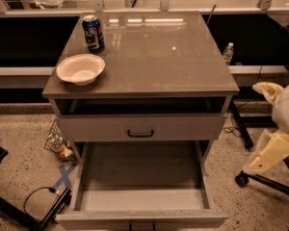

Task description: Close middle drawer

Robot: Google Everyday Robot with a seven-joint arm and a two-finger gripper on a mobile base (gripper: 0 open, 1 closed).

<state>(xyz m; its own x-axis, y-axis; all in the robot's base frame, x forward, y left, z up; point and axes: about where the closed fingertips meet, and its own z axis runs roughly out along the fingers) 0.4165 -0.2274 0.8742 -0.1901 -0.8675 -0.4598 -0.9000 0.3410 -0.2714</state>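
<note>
The middle drawer point(140, 177) is pulled far out of the grey cabinet. It is a long, shallow, empty tray, and its flat grey front point(140, 220) lies at the bottom edge of the view. The drawer above it point(140, 127), with a black bar handle point(140, 134), is almost shut. My gripper point(272, 150), on the cream-coloured arm, hangs to the right of the cabinet higher than the open drawer. It is apart from the drawer and touches nothing.
On the cabinet top point(159, 52) stand a blue soda can point(93, 32) and a white bowl point(80, 69). A chair base with castors point(260, 179) is at the right. A bottle point(228, 53) is behind. Litter point(58, 146) and cables point(38, 201) are on the floor at the left.
</note>
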